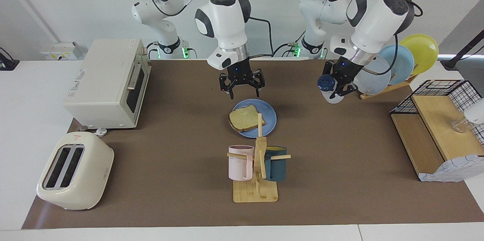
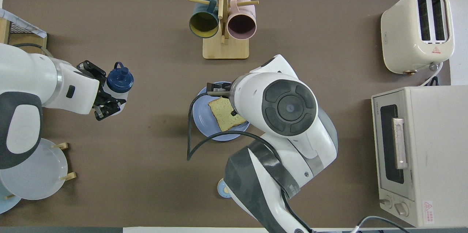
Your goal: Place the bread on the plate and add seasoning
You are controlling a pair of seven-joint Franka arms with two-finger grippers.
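Note:
The bread (image 1: 246,120) lies flat on the medium-blue plate (image 1: 270,119) in the middle of the brown mat; both also show in the overhead view, bread (image 2: 223,114) and plate (image 2: 200,116). My right gripper (image 1: 245,93) hangs open and empty high above the plate; in the overhead view its arm hides part of the plate. My left gripper (image 1: 339,84) is shut on the seasoning bottle (image 1: 328,89) with its dark blue cap, held in the air over the mat toward the left arm's end, apart from the plate. The bottle also shows in the overhead view (image 2: 119,81).
A mug tree (image 1: 259,157) with a pink and a teal mug stands farther from the robots than the plate. A toaster (image 1: 75,171) and an oven (image 1: 109,84) are at the right arm's end. A plate rack (image 1: 397,65) and a wire shelf (image 1: 435,127) are at the left arm's end.

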